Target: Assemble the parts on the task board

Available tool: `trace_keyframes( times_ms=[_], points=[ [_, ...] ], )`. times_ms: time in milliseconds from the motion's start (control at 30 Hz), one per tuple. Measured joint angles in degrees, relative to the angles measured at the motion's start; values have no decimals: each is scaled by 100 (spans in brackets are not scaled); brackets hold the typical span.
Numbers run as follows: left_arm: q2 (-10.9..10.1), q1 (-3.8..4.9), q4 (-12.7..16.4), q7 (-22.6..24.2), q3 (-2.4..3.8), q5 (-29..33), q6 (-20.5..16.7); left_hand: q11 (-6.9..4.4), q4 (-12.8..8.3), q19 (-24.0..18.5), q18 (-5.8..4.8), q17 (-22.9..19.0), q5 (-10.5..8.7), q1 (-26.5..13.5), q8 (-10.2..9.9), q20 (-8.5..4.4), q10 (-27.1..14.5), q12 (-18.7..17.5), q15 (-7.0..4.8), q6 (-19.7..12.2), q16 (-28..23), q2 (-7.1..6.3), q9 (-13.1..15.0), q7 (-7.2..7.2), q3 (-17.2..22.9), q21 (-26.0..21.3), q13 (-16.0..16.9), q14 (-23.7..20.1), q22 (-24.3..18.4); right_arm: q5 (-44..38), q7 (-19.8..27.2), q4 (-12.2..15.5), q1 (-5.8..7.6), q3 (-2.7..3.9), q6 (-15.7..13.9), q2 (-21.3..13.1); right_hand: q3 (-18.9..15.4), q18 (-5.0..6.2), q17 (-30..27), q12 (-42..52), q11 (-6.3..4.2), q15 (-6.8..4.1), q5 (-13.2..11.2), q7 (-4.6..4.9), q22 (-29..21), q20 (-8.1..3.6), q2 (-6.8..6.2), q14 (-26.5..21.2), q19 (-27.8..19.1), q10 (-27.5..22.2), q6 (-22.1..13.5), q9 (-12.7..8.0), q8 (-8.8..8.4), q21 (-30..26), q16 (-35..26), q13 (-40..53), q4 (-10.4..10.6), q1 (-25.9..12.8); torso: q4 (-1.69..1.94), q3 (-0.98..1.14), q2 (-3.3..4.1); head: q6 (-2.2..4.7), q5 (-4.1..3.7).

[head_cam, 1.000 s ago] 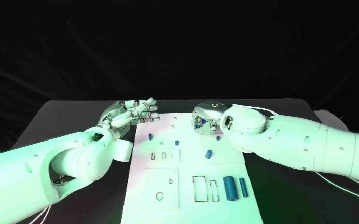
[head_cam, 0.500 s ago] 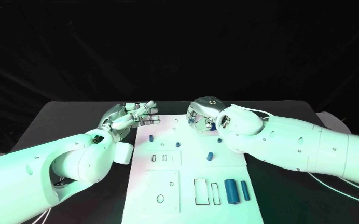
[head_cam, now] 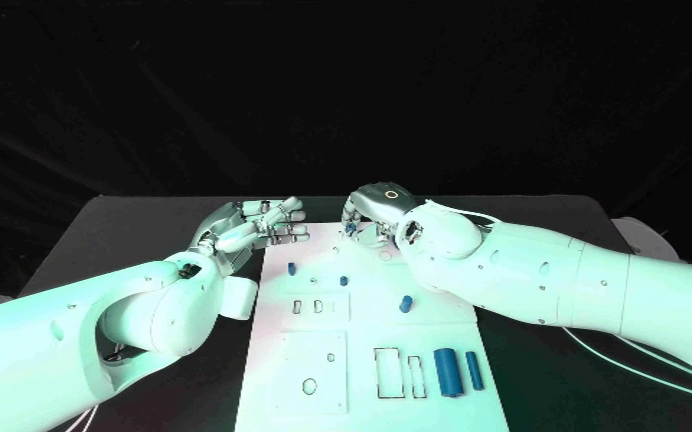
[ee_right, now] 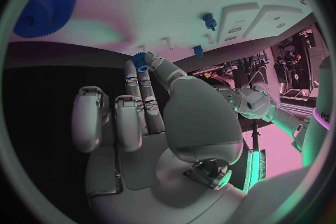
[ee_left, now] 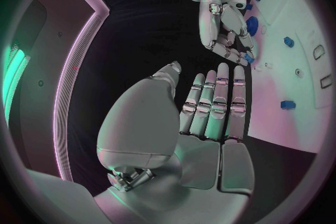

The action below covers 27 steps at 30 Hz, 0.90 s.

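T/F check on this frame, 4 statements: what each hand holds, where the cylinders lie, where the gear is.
1. The right hand pinches a small blue part at its fingertips. True.
2. The left hand grips a blue cylinder. False: it holds nothing, fingers straight and together.
3. Two blue cylinders lie side by side near the task board's near right corner. True.
4. The large blue gear is held in the right hand. False: it sits on the board, apart from the hand.
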Motion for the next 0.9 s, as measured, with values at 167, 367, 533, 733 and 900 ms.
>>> trace_keyframes(
  times_ms=[167,367,533,733,900],
  points=[
    [8,8,0,-3,0,0,0,0,0,0,0,0,0,0,0,0,0,0,0,0,0,0,0,0,0,0,0,0,0,19,12,-90,-5,-5,-23,107,15,0,0,-14,0,0,-11,19,-6,0,0,0,0,0,-20,9,-1,0,0,1,16,0,12,-1,15,3,-6],
    [17,17,-1,-5,0,0,1,0,0,0,0,-1,0,0,0,0,0,0,0,0,0,0,0,0,0,0,0,0,0,35,23,-164,-8,-7,-35,187,15,0,-1,-25,0,0,-22,19,-30,0,0,0,0,0,-20,9,-1,0,0,1,17,0,19,-8,27,37,-30],
    [31,27,-4,-8,0,0,2,0,0,0,0,-1,0,0,0,0,0,0,0,0,0,0,0,0,0,0,0,0,1,36,34,-196,-8,-8,-33,235,15,0,-1,-12,0,0,-35,19,-35,0,0,0,0,0,-20,9,-2,0,0,2,17,0,23,-7,37,41,-38],
    [53,32,-14,-11,0,0,4,0,0,0,0,4,0,0,0,0,0,0,0,0,0,0,0,0,0,0,0,0,-4,37,57,-247,-11,-13,-3,267,14,0,-2,-7,0,0,-15,19,-36,0,0,0,0,0,-21,23,-3,0,0,2,17,0,27,-5,42,25,-35],
    [57,33,-21,-14,0,0,4,0,0,0,0,4,0,0,0,0,0,0,0,0,0,0,0,0,0,0,0,0,-5,37,76,-285,-15,-19,39,288,30,0,-2,-8,0,1,-15,19,-45,0,1,0,0,0,-21,23,-14,0,0,2,33,1,27,-5,51,29,-36]
  ],
)
